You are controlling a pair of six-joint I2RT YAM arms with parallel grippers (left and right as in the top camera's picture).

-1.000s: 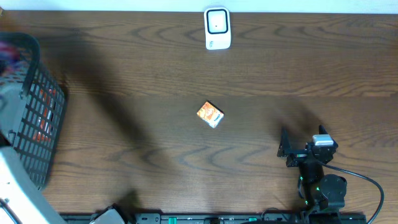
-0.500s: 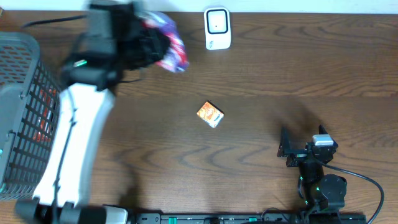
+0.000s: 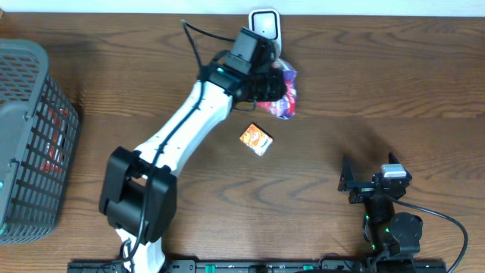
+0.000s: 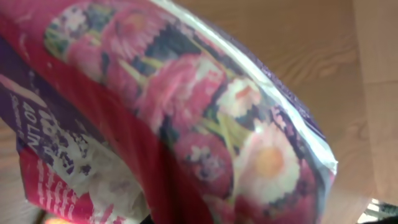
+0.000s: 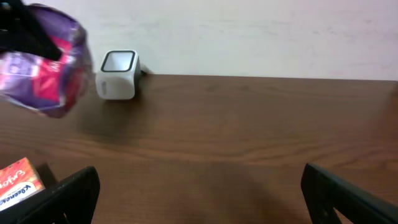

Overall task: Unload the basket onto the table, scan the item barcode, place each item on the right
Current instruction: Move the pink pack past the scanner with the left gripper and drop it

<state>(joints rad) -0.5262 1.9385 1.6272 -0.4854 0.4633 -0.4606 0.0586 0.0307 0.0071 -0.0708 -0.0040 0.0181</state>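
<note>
One packet (image 3: pixel 285 92) beside far-edge scanner (image 3: pixel 267 21)

Grey basket (image 3: pixel 38 189) left; orange box (image 3: pixel 256 139) centre.

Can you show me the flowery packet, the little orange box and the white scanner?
flowery packet (image 3: pixel 283 97), overhead view, on its pink and purple wrapper.
orange box (image 3: pixel 256 139), overhead view, middle of its top face.
white scanner (image 5: pixel 116 84), right wrist view, on its white front face.
</note>
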